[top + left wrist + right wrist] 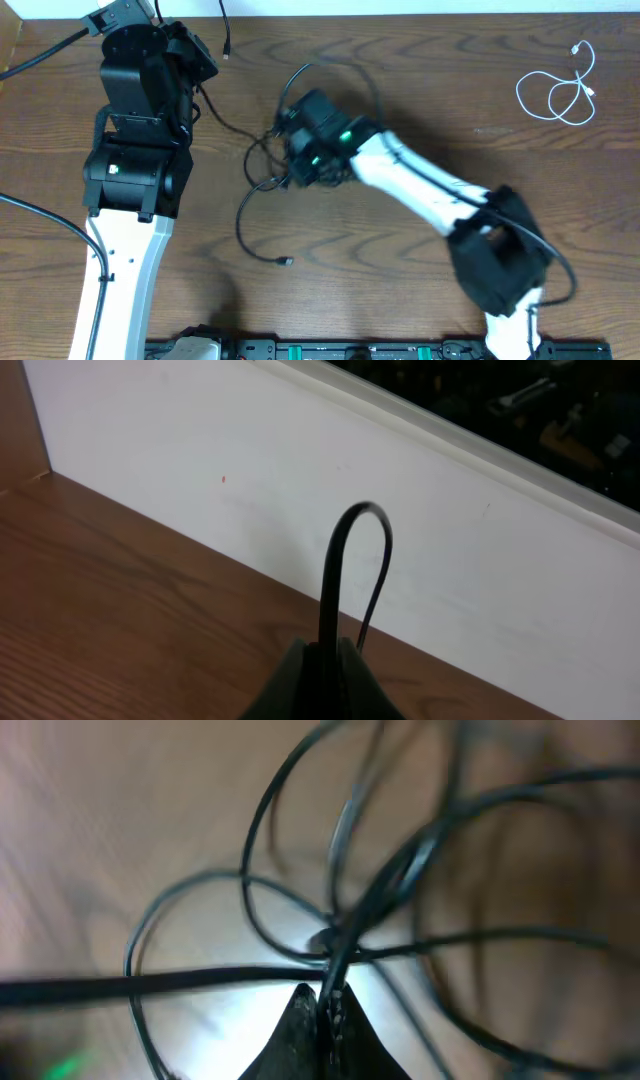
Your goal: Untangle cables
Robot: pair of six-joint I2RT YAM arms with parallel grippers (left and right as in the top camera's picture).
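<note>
Cables lay in two places on the bench [420, 80]: the white cable [558, 92] sat loosely coiled at the upper right of the overhead view, well apart from everything else, while the black cables [268, 138] formed a knot of crossing loops near the middle, just left of centre. From that knot we saw one strand trail down to a small plug [286, 262] in the lower middle of the frame, and another run up and left toward the left arm. The right hand [325, 1002] was down over the knot and clenched; its wrist view, though blurred, showed the fingertips pinched on one black strand [345, 945] where several loops crossed, with more strands fanning out above and to both sides. The left hand [322, 652] was likewise clenched, grasping a black cable that rose from between its fingertips as a narrow upright loop [333, 575], seen against a white wall [200, 480] at the back edge of the bench. We could not tell which of the black cables each hand had pinched.
</note>
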